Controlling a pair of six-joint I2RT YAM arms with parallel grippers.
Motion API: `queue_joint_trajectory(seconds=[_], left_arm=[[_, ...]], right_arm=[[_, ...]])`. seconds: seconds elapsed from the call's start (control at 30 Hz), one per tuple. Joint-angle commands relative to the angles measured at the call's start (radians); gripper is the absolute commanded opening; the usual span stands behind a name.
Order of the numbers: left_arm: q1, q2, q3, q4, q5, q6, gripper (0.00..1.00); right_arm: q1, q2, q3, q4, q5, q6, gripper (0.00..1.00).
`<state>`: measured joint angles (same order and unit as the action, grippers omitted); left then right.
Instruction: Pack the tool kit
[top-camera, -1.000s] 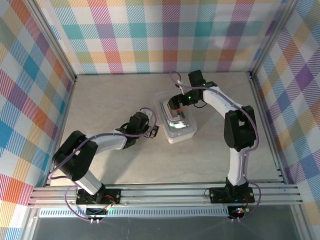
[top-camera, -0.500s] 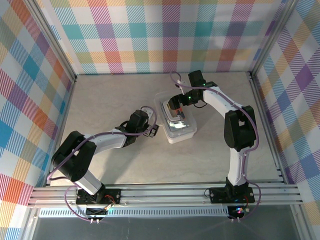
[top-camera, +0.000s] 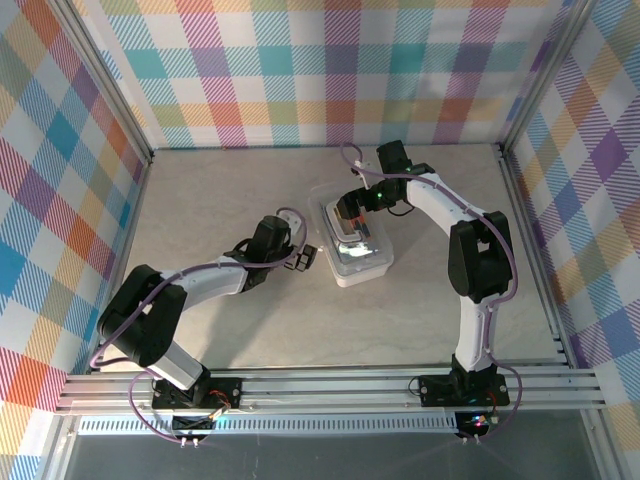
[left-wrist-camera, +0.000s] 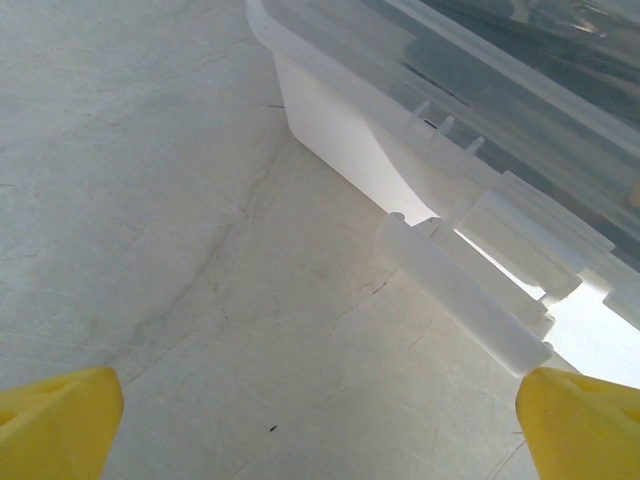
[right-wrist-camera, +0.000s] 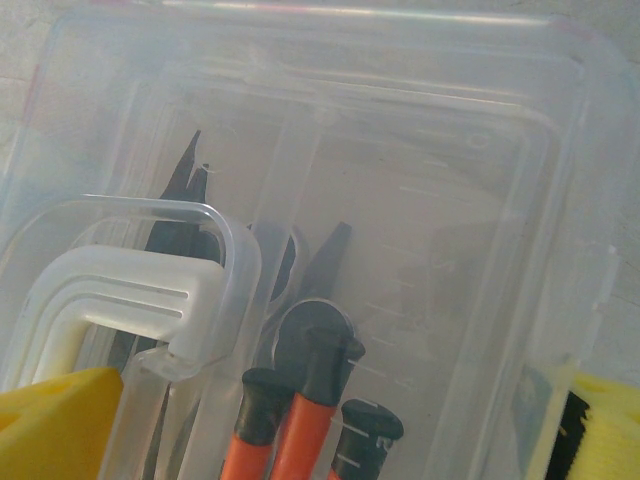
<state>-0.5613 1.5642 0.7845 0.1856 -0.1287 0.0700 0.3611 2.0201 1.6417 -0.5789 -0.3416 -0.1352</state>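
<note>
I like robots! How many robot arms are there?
2: the black-and-white left arm reaches toward the clear plastic case from the left; the right arm hangs over it.

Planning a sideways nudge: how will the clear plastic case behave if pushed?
The case probably slides rather than tips: it sits low and flat on the smooth table. The tools inside likely add weight and may rattle.

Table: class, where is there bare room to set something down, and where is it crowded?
Free: the far-left table corner, behind the left arm; the near strip between both arms' bases; the edge right of the right arm. Crowded: the middle, with the left claw beside the case and the right claw over it.
</note>
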Motion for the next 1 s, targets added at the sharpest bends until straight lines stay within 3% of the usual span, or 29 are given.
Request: queue_joint_trajectory(seconds=[0.0,0.4,0.67,0.97], left_arm=[[0.063,0.011,0.033,0.134,-0.068,-0.061,1.00],[0.109,0.001,0.024,0.160,-0.001,-0.110,0.99],[0.188,-0.045,0.023,0.156,0.187,-0.181,1.00],[0.217,-0.052,0.039,0.078,0.279,-0.190,1.00]], right_arm=[[0.029,0.032,-0.064,-0.149,-0.069,-0.031,0.99],[0.029,0.031,-0.073,-0.145,-0.070,-0.034,0.99],[0.028,0.032,-0.077,-0.144,-0.070,-0.037,0.99],[0.029,0.034,-0.080,-0.144,-0.073,-0.037,0.99]])
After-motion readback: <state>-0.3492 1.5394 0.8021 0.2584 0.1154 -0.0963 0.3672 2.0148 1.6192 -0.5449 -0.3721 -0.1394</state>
